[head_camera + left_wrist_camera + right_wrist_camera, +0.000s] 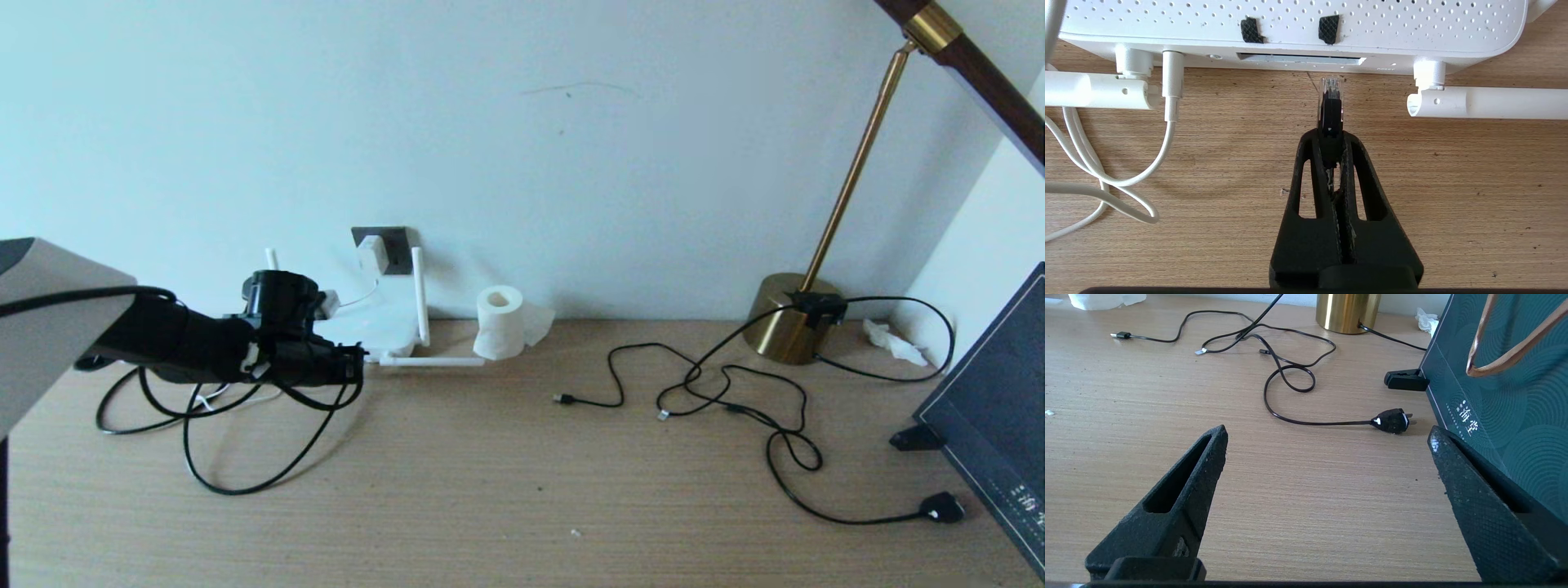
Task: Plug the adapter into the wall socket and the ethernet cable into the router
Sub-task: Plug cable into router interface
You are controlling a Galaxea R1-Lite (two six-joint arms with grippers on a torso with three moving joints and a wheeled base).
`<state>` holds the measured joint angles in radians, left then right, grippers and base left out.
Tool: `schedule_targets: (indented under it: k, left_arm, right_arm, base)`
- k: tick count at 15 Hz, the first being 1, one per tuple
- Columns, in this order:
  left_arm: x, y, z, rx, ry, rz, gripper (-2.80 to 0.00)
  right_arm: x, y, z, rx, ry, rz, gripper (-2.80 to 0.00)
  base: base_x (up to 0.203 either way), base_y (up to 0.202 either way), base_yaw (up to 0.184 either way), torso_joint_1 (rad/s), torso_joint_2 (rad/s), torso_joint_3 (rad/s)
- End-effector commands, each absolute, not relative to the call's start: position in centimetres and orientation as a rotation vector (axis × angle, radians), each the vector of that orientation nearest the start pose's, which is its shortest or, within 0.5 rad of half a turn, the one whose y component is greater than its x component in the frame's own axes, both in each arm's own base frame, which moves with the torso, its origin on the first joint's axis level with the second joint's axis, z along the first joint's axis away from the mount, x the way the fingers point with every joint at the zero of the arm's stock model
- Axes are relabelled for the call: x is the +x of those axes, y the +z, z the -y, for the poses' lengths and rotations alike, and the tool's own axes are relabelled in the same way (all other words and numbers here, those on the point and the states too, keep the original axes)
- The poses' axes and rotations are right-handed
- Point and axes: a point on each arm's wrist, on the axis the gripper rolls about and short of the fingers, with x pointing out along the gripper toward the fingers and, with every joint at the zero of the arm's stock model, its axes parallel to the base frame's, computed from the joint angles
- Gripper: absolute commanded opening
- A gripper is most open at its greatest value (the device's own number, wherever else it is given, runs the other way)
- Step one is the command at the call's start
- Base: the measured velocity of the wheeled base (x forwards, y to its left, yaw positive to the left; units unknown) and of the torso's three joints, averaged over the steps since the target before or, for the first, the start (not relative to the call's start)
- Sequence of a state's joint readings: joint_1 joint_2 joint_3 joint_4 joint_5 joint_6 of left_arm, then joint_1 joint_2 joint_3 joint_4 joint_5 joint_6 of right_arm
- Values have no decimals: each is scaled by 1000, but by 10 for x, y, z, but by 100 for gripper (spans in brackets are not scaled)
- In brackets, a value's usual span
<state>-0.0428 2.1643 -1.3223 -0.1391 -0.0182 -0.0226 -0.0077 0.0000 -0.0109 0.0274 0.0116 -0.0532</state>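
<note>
left end effector [1331, 134] pinches the plug of the ethernet cable [1330, 102] between its tips, the clear plug end pointing at the router [1290, 24] and standing just short of the long port slot on its front, not yet in. the router lies flat on the table [1453, 183] against the wall, its white cord [1167, 134] already seated beside one folded antenna [1486, 102]. in the head view the adapter [371, 253] sits in the wall socket [396, 245] above the router. right end effector [1327, 433] hangs with fingers spread wide and empty over the table, well apart, near a black lamp cord [1290, 371] and its plug [1392, 420].
</note>
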Motion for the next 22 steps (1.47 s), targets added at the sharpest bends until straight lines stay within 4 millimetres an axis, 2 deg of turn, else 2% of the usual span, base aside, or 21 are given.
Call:
schedule_targets:
  k: [1, 9, 22]
  left_arm:
    - [418, 104, 18, -13, -51, -700, -280]
    - [418, 107, 9, -21, -30, -691, -280]
    - [420, 112, 9, -22, -29, -686, -280]
  right_arm:
    - [-24, 76, 0, -53, 5, -20, 0]
    - [-24, 76, 0, -52, 5, -18, 0]
    - [-24, 76, 0, -54, 5, -19, 0]
  base:
    - [0, 0, 0, 0, 0, 0]
    - [0, 0, 0, 0, 0, 0]
    - [0, 0, 0, 0, 0, 0]
